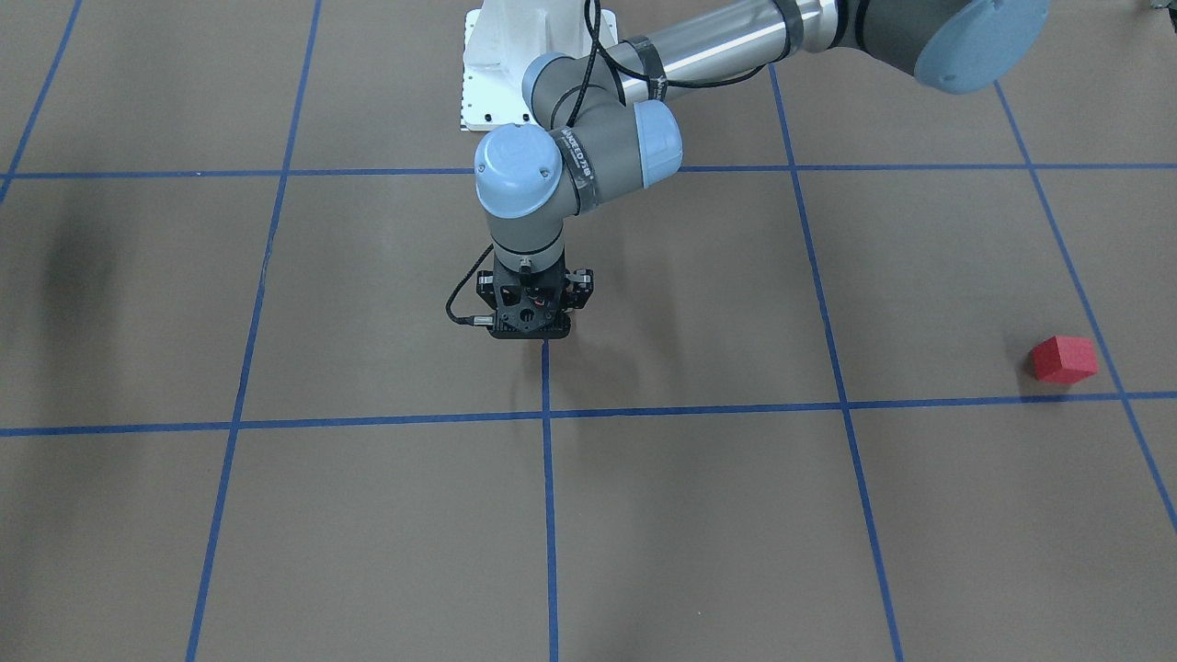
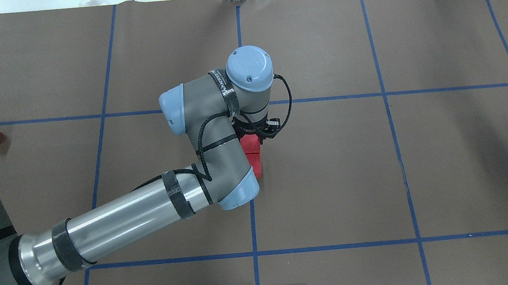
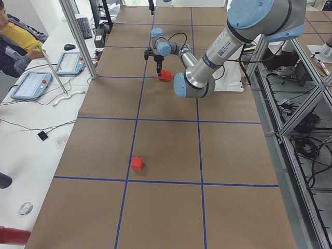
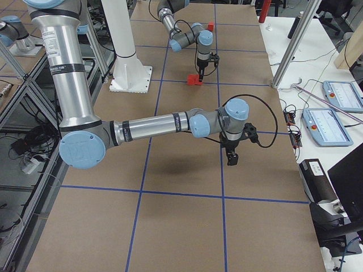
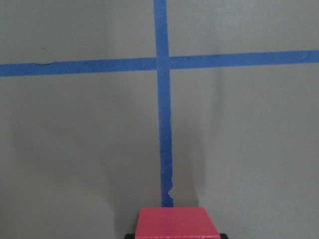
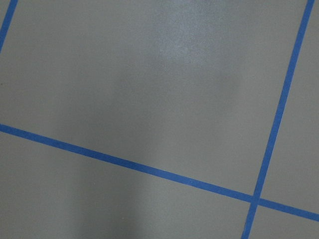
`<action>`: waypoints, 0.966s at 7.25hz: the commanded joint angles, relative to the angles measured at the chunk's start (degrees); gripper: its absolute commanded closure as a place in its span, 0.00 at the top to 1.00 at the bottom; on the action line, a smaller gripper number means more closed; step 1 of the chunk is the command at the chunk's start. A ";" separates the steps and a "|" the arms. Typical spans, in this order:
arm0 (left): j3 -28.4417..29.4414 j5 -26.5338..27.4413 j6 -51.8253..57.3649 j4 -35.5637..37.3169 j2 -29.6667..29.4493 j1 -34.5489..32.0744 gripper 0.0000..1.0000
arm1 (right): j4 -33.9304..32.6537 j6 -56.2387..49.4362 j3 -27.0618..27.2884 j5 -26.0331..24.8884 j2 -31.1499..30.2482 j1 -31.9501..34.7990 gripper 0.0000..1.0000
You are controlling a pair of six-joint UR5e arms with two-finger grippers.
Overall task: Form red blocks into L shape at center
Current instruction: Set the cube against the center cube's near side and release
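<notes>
Counted three red blocks (image 2: 254, 160). Found two of them in a straight line at the center (image 2: 279, 172), apparently touching, along the blue tape line (image 5: 162, 124). Saw the left fingers (image 4: 199, 68) down around the far red block (image 5: 177, 221), seemingly pinching it by two sides. Could not tell whether lifted or resting. Spotted the third red block (image 1: 1064, 359) alone on the surface (image 1: 368, 515), well apart toward the robot's left, near a tape crossing. Judged the work roughly two-thirds done: a straight pair in place, no corner yet. Reckoned the rest as fetching the stray and setting it flush beside one end. Noted the right fingers (image 4: 231, 157) hanging over the surface, well apart from the blocks. Could not tell whether spread or pressed together.
</notes>
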 commanded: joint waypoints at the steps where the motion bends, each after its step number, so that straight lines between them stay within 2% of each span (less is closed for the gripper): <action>1: 0.00 0.00 0.00 -0.01 0.01 0.22 0.29 | 0.00 0.00 0.00 0.00 0.00 0.00 0.99; 2: 0.09 0.00 0.09 -0.01 0.01 0.22 0.34 | 0.00 0.00 0.00 0.00 0.00 0.00 0.99; 7: 0.00 0.00 0.09 0.07 0.01 0.22 0.45 | 0.00 0.09 0.00 0.00 0.00 0.00 0.99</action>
